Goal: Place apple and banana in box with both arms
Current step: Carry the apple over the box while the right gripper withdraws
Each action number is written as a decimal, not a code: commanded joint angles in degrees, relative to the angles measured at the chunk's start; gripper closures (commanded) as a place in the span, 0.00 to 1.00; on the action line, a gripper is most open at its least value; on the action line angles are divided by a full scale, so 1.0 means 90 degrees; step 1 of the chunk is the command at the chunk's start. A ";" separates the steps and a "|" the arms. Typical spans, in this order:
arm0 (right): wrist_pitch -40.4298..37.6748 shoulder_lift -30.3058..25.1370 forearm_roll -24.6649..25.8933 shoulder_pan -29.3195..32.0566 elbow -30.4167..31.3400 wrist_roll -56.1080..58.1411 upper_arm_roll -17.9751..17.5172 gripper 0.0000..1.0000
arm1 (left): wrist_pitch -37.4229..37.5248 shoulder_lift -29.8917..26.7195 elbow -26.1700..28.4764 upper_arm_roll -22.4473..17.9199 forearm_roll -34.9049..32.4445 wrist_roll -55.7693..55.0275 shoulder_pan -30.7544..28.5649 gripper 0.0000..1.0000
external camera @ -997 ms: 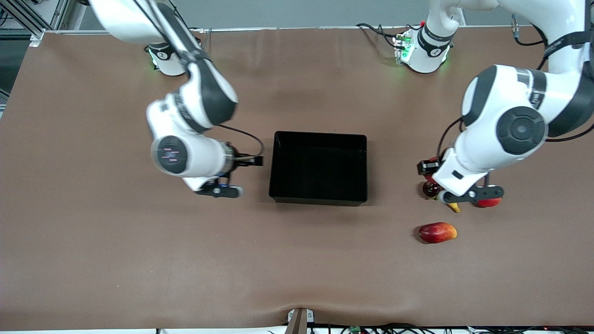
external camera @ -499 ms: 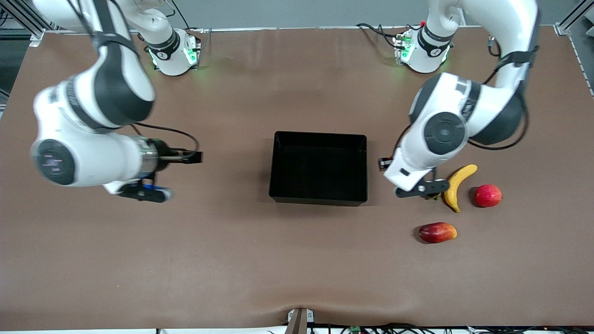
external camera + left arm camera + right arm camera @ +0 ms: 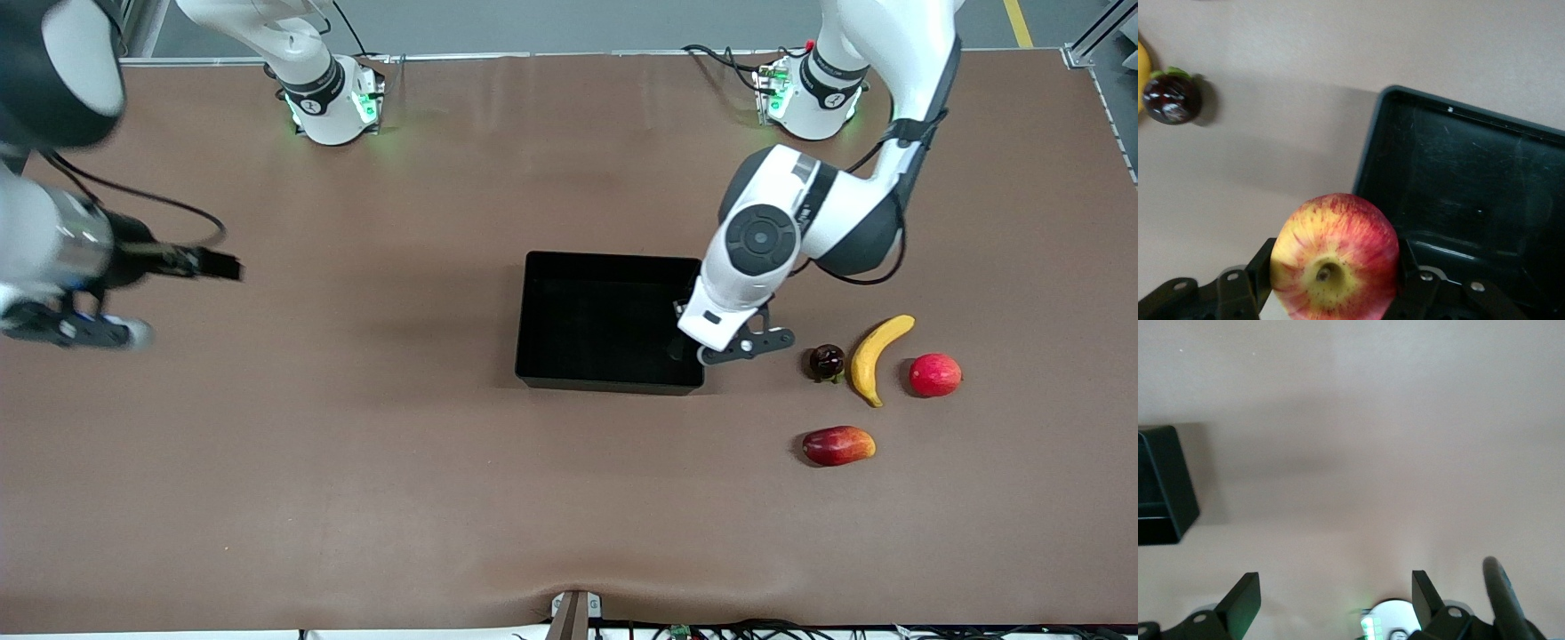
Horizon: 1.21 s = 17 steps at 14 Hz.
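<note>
My left gripper (image 3: 725, 348) is shut on the apple (image 3: 1335, 257), red with yellow streaks and its stem dimple facing the camera. It hangs over the wall of the black box (image 3: 613, 259) at the left arm's end; the arm hides the apple in the front view. The left wrist view shows the box's rim (image 3: 1471, 115) beside the apple. The yellow banana (image 3: 876, 356) lies on the table toward the left arm's end. My right gripper (image 3: 89, 332) is open and empty over the bare table at the right arm's end, its fingers (image 3: 1245, 600) wide apart.
A small dark round fruit (image 3: 827, 362) lies beside the banana, between it and the box, and shows in the left wrist view (image 3: 1171, 99). A plain red round fruit (image 3: 934, 374) lies beside the banana. An elongated red-and-orange fruit (image 3: 837, 445) lies nearer the front camera.
My left arm has carried the apple from the fruit group to the box's edge. My right arm has swung away from the box toward its own end of the table.
</note>
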<state>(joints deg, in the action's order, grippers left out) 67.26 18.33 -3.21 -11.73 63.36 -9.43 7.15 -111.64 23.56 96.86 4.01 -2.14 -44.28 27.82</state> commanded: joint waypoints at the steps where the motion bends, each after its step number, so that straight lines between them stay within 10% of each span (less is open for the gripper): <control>1: 0.0105 -0.0687 0.0211 0.0374 0.0713 0.0247 -0.0140 0.00 | -0.0679 -0.0098 0.0525 -0.0036 0.0052 -0.0449 0.0268 1.00; 8: 0.1196 -0.2239 0.0249 0.0658 0.2800 0.1614 -0.0101 0.00 | -0.2367 0.0624 0.1033 -0.0036 -0.0026 -0.1495 0.0854 1.00; 17: 0.1228 -0.2242 0.0220 0.1752 0.2385 0.1693 -0.1068 0.00 | -0.2927 0.0732 0.1591 -0.0065 -0.0045 -0.1603 0.1060 1.00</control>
<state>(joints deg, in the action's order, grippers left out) 78.06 -1.08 -2.00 1.96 85.33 4.99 -0.67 -135.70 31.33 108.76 4.09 -2.14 -56.16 36.23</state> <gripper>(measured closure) 0.000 0.264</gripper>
